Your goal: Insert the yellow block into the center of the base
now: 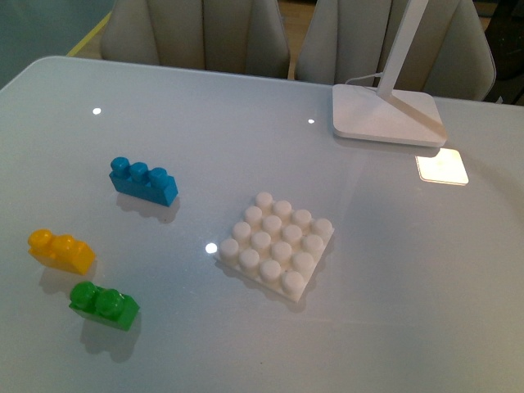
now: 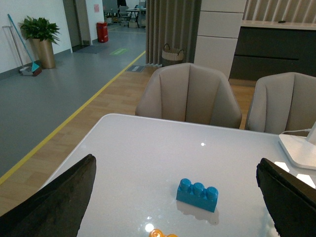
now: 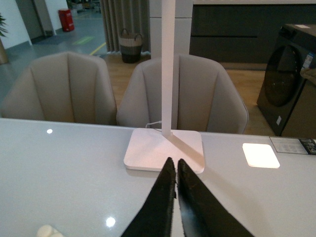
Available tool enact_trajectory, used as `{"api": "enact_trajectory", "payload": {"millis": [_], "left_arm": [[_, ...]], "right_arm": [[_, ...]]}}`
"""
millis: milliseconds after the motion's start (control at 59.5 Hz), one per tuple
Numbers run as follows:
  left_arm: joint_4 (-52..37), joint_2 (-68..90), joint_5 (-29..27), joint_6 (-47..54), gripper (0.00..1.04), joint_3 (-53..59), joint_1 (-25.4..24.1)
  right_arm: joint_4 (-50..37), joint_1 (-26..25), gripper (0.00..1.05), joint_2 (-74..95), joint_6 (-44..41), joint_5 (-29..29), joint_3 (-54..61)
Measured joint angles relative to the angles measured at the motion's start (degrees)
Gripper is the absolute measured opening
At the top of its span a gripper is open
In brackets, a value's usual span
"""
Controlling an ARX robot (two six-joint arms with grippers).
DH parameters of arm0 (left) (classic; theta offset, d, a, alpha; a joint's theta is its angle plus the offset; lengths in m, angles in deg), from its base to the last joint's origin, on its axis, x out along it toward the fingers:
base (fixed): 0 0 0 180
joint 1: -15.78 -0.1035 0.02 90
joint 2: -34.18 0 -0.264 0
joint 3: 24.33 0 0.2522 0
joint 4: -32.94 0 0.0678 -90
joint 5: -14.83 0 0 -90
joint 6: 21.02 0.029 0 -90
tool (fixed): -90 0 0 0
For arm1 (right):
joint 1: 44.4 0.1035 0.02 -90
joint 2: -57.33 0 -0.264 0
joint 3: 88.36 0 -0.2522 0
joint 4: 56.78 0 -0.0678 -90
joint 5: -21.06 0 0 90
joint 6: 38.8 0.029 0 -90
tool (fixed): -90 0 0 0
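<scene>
The left fingers (image 2: 59, 197) stand wide apart and hold nothing; both dark pads frame the tabletop (image 1: 246, 123), and this opening seems prepared for taking a brick from above. The yellow block (image 1: 61, 250) is not yet touched. It lies flat on the tabletop, studs up, and in the left wrist view only its top (image 2: 163, 233) shows, roughly midway between the two left fingers and nearer to them than the blue brick (image 2: 197, 194), which lies further ahead of them. So I judge that the left arm is the one meant to pick it, because the block is on its side and almost lined up with the gap. The green brick (image 1: 104, 304) lies just beside the yellow block but apart from it, so the fingers should close along the free sides so as not to push the neighbour. The right fingers (image 3: 165, 197) are pressed together with nothing between them; this arm is still moving, pointing toward the white lamp foot (image 3: 164, 149) well ahead of it. The base (image 1: 277, 244) rests flat with all its studs free, well apart from the left fingers and from the yellow block; a small corner of it (image 3: 49, 231) shows close to the right fingers, on the side toward the left arm. The task is at its beginning: the grasp comes first, then the carry to the four middle studs
</scene>
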Motion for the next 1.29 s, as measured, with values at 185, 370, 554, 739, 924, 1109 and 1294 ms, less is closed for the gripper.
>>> {"api": "enact_trajectory", "payload": {"millis": [185,370,554,739,924,1109,1294], "left_arm": [[0.00,0.00,0.02,0.00,0.97,0.00,0.00],[0.00,0.00,0.00,0.00,0.97,0.00,0.00],[0.00,0.00,0.00,0.00,0.97,0.00,0.00],[0.00,0.00,0.00,0.00,0.97,0.00,0.00],[0.00,0.00,0.02,0.00,0.97,0.00,0.00],[0.00,0.00,0.02,0.00,0.97,0.00,0.00],[0.00,0.00,0.02,0.00,0.97,0.00,0.00]], "right_arm": [[5.25,-2.86,0.02,-8.98,-0.13,2.40,4.00],[12.09,-5.01,0.02,-18.64,-0.13,4.87,6.67],[19.47,-10.03,0.02,-27.78,-0.13,9.29,8.35],[26.99,-10.19,0.02,-36.35,-0.13,9.60,8.76],[33.35,-10.19,0.02,-43.36,-0.13,9.60,8.79],[40.13,-10.19,0.02,-50.47,-0.13,9.60,8.81],[45.35,-10.21,0.02,-55.84,-0.13,9.60,8.81]]}}
